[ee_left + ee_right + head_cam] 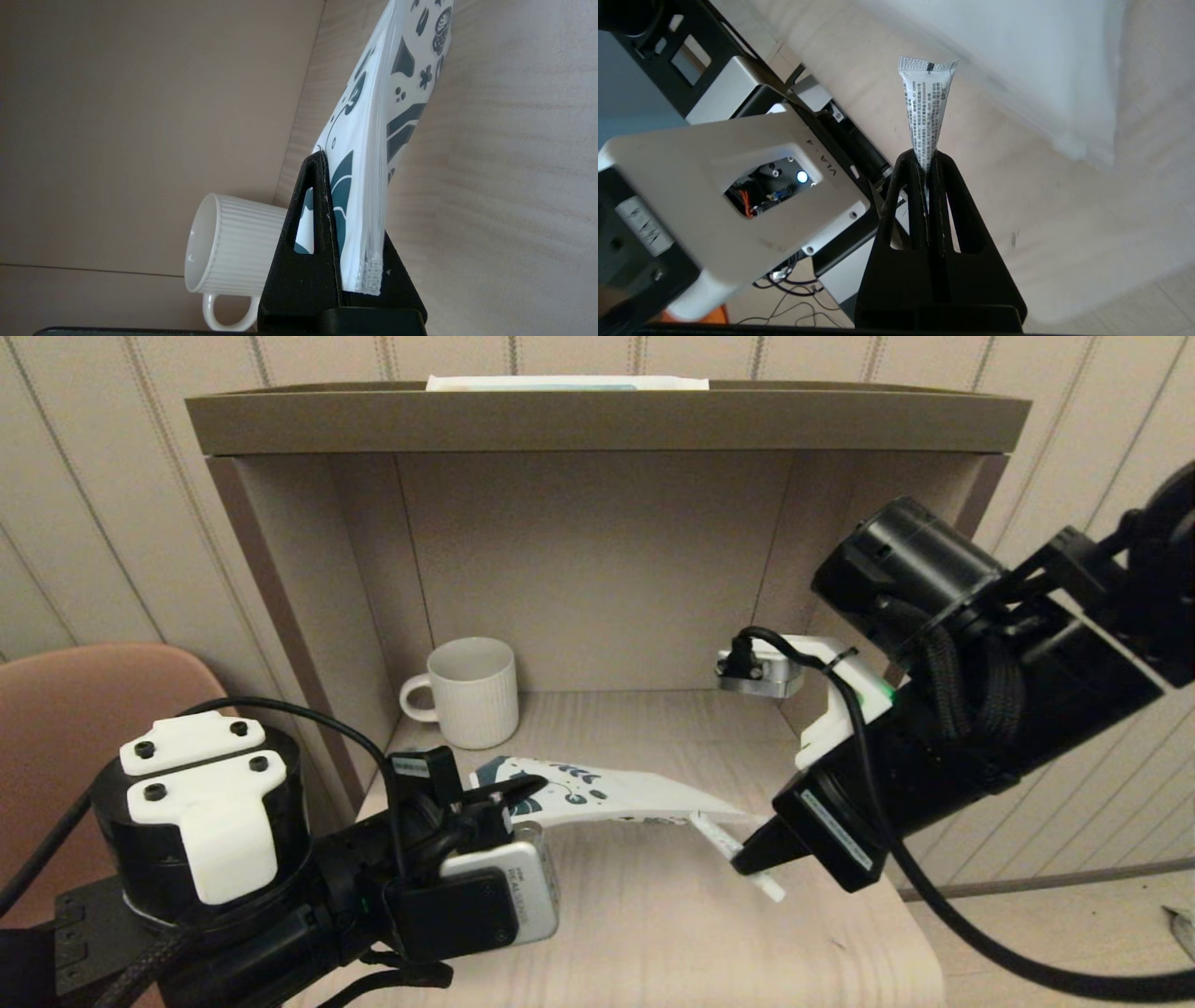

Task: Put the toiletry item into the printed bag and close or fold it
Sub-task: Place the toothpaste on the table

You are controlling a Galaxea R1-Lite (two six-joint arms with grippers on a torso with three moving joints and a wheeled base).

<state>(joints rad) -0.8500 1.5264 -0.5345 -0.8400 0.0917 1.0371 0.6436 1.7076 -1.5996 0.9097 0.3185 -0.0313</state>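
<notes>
Both end effectors grip: tube (927,112), bag (359,154).

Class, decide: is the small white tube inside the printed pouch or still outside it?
Outside. The right gripper clamps the tube, crimped end toward the pouch, which the left gripper holds.

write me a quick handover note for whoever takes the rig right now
Left gripper: shut on the left end of the bag, holding it lifted off the shelf, in front of the mug.
Right gripper: shut on the tube, crimped end pointing out, its tip at the bag's right end.
Done: both items picked up and brought together.
Left: whether the bag's mouth is open cannot be told; slide the tube in, release, then zip or fold the bag.
</notes>
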